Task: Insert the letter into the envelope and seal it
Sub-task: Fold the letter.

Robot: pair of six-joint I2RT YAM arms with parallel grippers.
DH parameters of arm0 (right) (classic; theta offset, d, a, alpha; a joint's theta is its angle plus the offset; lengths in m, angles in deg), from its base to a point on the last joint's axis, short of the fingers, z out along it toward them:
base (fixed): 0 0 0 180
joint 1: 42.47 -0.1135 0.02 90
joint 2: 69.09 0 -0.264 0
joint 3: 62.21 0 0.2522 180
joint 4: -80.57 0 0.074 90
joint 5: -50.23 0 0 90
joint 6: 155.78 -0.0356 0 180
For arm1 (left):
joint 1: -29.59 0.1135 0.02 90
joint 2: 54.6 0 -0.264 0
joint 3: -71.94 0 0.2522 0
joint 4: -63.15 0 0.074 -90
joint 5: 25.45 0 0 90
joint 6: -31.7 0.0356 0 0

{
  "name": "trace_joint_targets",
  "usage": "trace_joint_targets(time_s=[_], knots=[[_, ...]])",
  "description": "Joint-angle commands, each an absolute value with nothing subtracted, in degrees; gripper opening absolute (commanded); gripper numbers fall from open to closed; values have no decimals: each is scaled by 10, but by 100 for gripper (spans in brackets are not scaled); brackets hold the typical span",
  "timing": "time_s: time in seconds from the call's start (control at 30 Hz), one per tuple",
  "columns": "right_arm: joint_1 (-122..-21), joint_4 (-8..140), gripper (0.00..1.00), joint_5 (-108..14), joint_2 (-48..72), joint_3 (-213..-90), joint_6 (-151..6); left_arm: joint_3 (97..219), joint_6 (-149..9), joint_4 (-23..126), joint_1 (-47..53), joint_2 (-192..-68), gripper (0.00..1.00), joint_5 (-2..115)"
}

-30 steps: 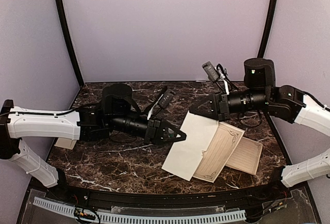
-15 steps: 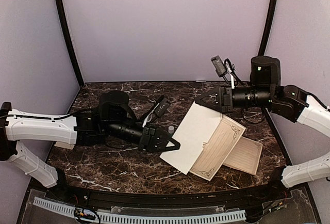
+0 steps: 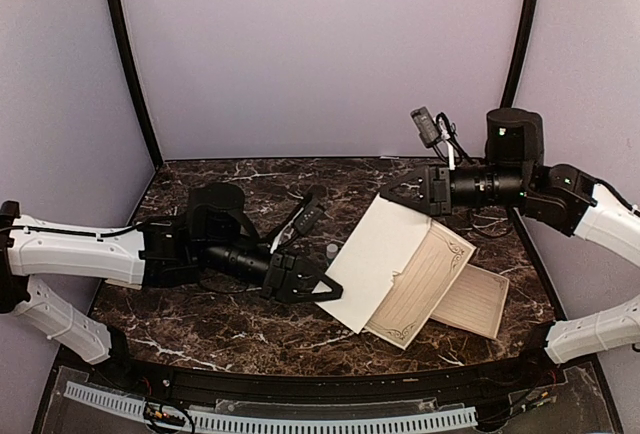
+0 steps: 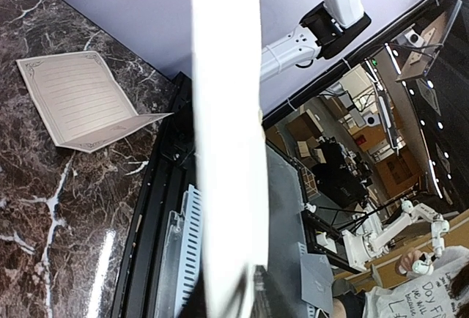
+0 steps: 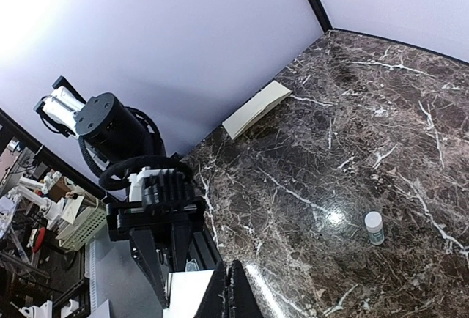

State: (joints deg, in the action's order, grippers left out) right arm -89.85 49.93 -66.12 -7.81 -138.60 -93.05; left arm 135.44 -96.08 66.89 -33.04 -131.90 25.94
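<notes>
**Step in hand:** putting the letter into the envelope. Judged early in the task, with a bordered sheet already partly inserted and nothing sealed.

**Envelope** (image 3: pixel 375 254): plain cream, right of centre, spanning the gap between the two arms. It was tilted and appeared raised off the table (image 3: pixel 220 329). Its right edge overlapped a bordered sheet (image 3: pixel 425 289). A second sheet (image 3: pixel 478 302) lay just beyond that one. The flap could not be made out.

**Right gripper** (image 3: pixel 398 197): jaws fully closed, apparently pinching the envelope's far corner.

**Left gripper** (image 3: pixel 322 289): at the envelope's near-left corner. The wrist view showed the envelope (image 4: pixel 227 149) edge-on, running down to the jaws. The jaws stood slightly apart.

**Next move, as judged:** one arm must hold the envelope steady with its mouth open, which frees the other to push the sheet further in. A single corner pinch may let the paper swing or sag.
</notes>
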Motion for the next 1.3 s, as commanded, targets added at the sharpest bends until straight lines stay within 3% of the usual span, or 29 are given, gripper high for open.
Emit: trace_joint_targets(time_s=[0.0,0.13,0.43,0.63,0.77,0.83,0.87,0.9,0.93,1.0,1.07,1.27], knots=[[-889,510,0,-669,-73,-1400,-922,1342,-961,675,-333,-1293,28,248],[-888,510,0,-672,-68,-1401,-922,1335,-963,679,-333,-1289,33,253],[-882,498,0,-673,-71,-1401,-915,1313,-964,681,-333,-1271,26,269],[-882,501,0,-685,-66,-1399,-916,1310,-966,681,-333,-1271,2,263],[-882,511,0,-697,-66,-1395,-917,1311,-964,684,-333,-1271,0,260],[-882,519,0,-709,-66,-1394,-922,1314,-963,683,-333,-1270,10,260],[-882,524,0,-719,-64,-1394,-924,1316,-959,677,-333,-1269,22,264],[-882,530,0,-731,-63,-1393,-926,1322,-953,673,-333,-1269,46,273],[-882,536,0,-742,-62,-1390,-929,1325,-949,665,-333,-1267,62,285],[-883,542,0,-753,-61,-1386,-932,1339,-931,643,-332,-1265,78,310],[-883,546,0,-761,-60,-1380,-932,1363,-914,625,-329,-1268,87,325],[-887,558,0,-797,-53,-1373,-932,1425,-881,585,-318,-1307,95,343]])
